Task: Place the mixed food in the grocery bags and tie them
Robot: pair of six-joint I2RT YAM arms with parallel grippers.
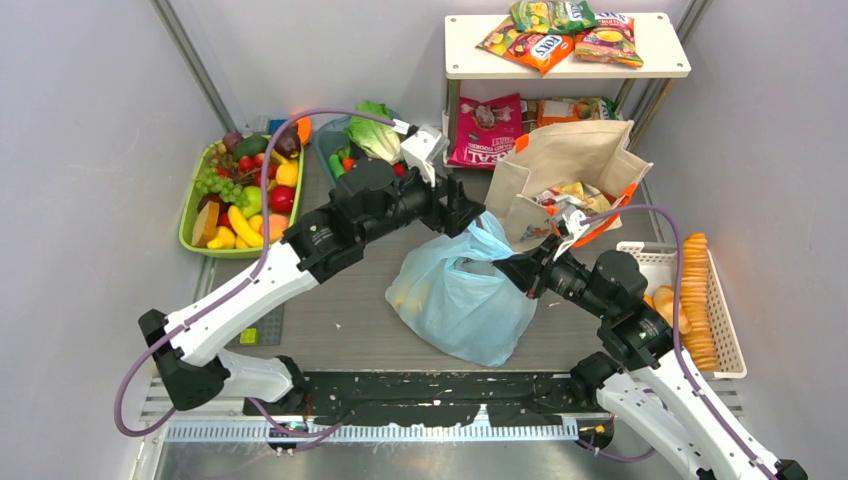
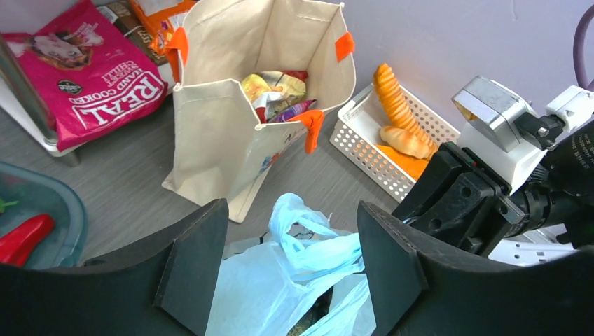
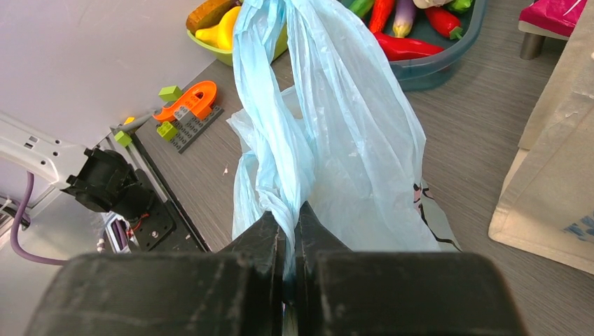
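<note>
Bag handles (image 3: 270,126) stretch taut toward right gripper (image 3: 291,218).

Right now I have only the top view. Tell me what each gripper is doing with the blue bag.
Observer: The right gripper is shut on a twisted strand of the blue bag, which pulls the plastic taut.
Operator: Now the left one.
Observer: The left gripper is open. The bag's loose top lies between its fingers, and nothing is pinched.
</note>
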